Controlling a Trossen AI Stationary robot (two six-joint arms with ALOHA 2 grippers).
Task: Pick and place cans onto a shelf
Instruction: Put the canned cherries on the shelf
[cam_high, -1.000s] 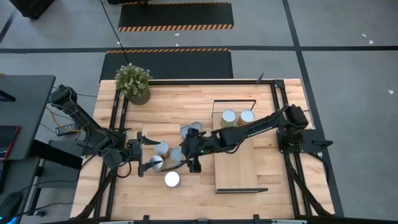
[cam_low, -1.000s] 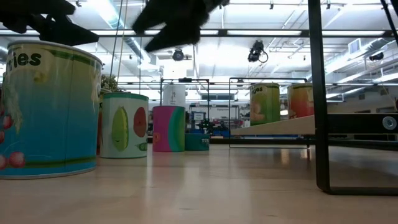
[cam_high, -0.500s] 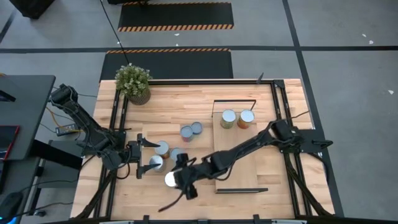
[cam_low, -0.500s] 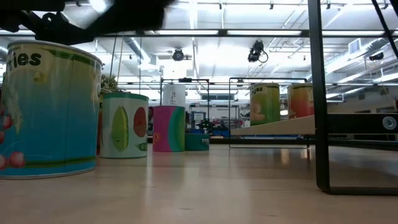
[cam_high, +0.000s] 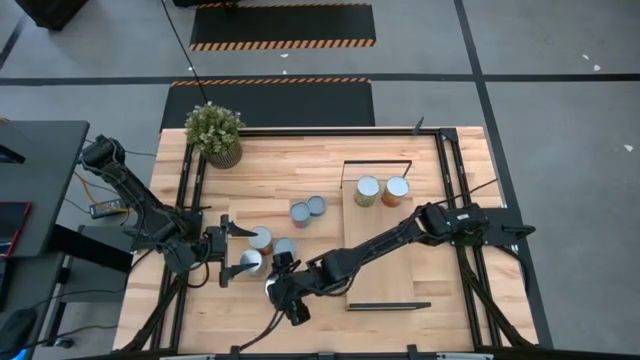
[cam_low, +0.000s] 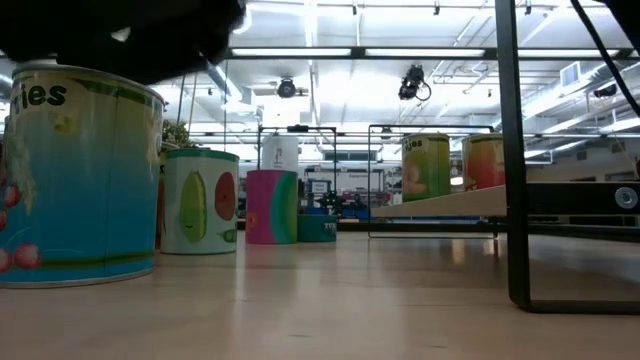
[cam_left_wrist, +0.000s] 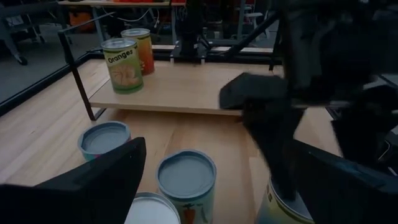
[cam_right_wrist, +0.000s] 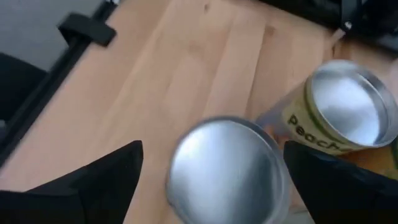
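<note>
The bare table top stretches away just beyond the right gripper, which hangs low over the near edge of the table with its fingers spread wide and nothing pinched between them. Directly under that gripper stands a silver-topped can, framed by the parted fingers, and a peach-labelled can stands touching or just beside it. Two more cans sit well apart from it, at the shelf's far end. The left gripper waits beside the cluster with its fingers also apart, a can lying between them, ungripped.
</note>
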